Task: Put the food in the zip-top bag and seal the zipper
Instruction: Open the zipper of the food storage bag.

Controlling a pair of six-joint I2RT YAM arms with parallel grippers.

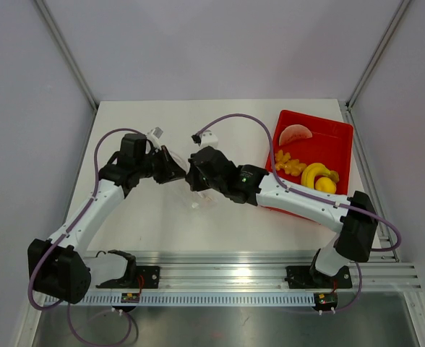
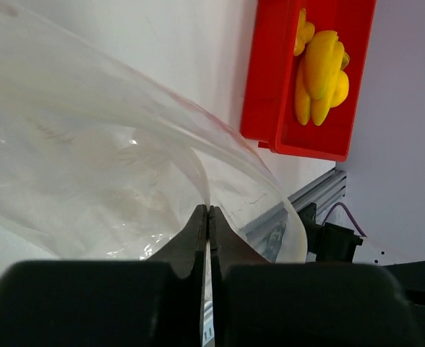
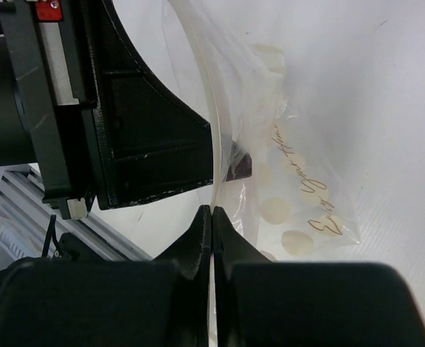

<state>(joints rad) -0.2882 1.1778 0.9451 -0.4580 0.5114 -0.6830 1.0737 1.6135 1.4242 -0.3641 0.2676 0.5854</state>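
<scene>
The clear zip-top bag [image 1: 202, 196] hangs between my two grippers at mid-table. My left gripper [image 1: 181, 175] is shut on one edge of the bag [image 2: 89, 166]. My right gripper [image 1: 193, 178] is shut on the bag's rim close by; its view shows the bag's spotted face [image 3: 292, 195] with gold script. A thin whitish strip, the zipper [image 2: 288, 210], curves along the bag's mouth. The food lies in the red tray [image 1: 339, 134]: a watermelon slice [image 1: 295, 134], orange knobbly pieces [image 1: 288, 163], a banana [image 1: 314, 173] and a yellow lump [image 1: 326, 185]. No food shows inside the bag.
The red tray [image 2: 270, 94] stands at the table's right side, close to my right arm's forearm. An aluminium rail [image 1: 256, 271] runs along the near edge. Grey walls close in the table on the left, back and right.
</scene>
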